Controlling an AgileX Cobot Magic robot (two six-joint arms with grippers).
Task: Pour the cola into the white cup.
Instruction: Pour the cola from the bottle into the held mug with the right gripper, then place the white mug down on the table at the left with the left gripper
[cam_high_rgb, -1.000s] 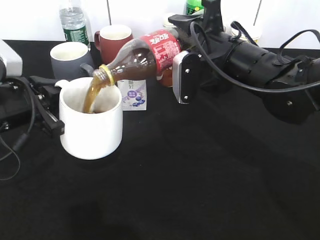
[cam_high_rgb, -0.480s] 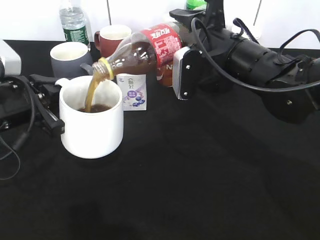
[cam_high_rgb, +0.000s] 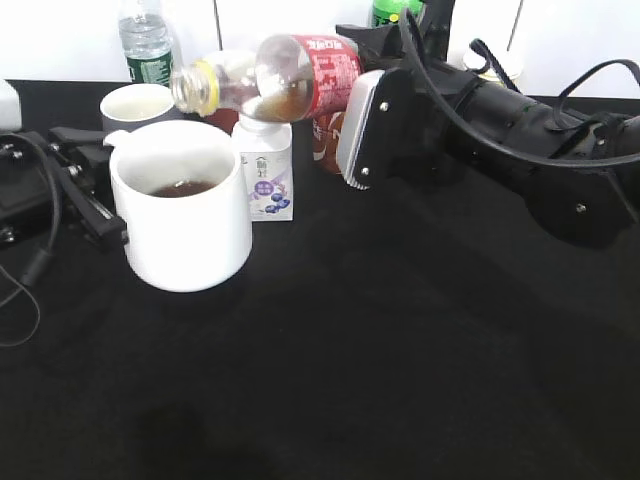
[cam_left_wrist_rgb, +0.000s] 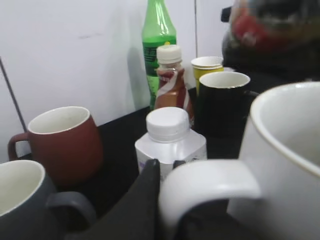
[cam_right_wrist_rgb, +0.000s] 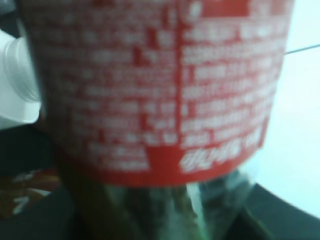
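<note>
The cola bottle hangs about level above the table, its yellow-ringed open neck over the far rim of the white cup. No liquid is running from it. Dark cola lies inside the cup. My right gripper is shut on the bottle's body; the red label fills the right wrist view. My left gripper is shut on the cup's loop handle, with a black finger pressed against it.
A small white bottle stands just behind the cup. A grey mug and a water bottle stand at the back left. A red mug, green bottle, Nescafe bottle, yellow paper cup and black mug stand along the wall.
The cola bottle has tipped back from its downward slant to about level. The stream into the cup has stopped. The cup now holds more cola.
</note>
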